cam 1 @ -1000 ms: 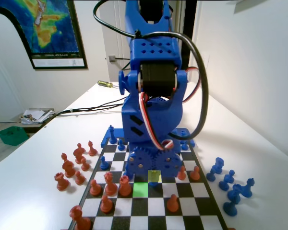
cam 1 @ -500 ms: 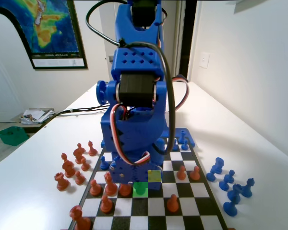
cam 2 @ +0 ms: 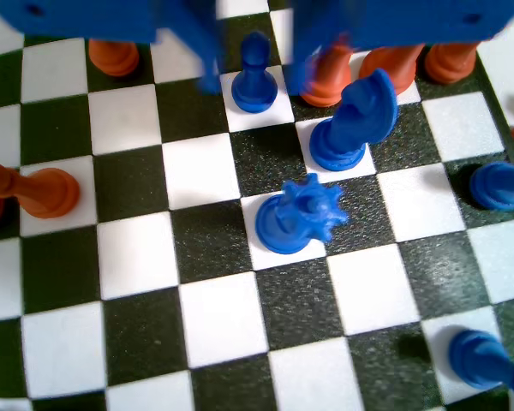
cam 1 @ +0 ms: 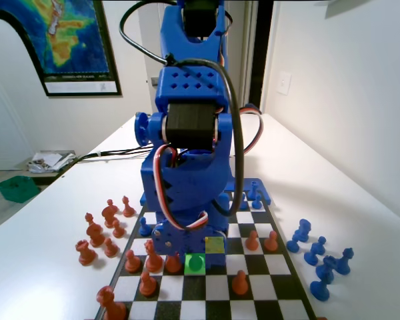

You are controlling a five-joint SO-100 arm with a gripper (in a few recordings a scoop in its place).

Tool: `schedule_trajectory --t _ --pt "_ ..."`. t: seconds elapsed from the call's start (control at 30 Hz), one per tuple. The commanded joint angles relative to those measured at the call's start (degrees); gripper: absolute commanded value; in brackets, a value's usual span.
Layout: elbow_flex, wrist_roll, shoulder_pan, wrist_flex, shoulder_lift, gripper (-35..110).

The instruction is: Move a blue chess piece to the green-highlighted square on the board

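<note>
Lower centre of the fixed view: blue chess piece (cam 1: 196,263) stands on the green-highlighted square (cam 1: 195,265). Wrist view shows the gripper (cam 2: 253,73) straddling the pawn, jaws spread, apparently not touching. Placement looks done; retract remains.

The board (cam 2: 206,171) is checkered in black and white. One square (cam 1: 195,264) is tinted bright green, its neighbour (cam 1: 215,245) yellow. Pawns are seen in blue (cam 2: 254,75) and orange (cam 2: 34,190).

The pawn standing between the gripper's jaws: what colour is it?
Blue. The pawn shows best in the wrist view, standing on a white square.
</note>
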Motion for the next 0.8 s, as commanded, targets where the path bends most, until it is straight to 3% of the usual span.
schedule_trajectory --t 0.0,0.77 --pt "-3.25 0.70 0.35 2.20 3.16 21" --pt "-12.66 4.92 -2.02 12.48 6.86 18"
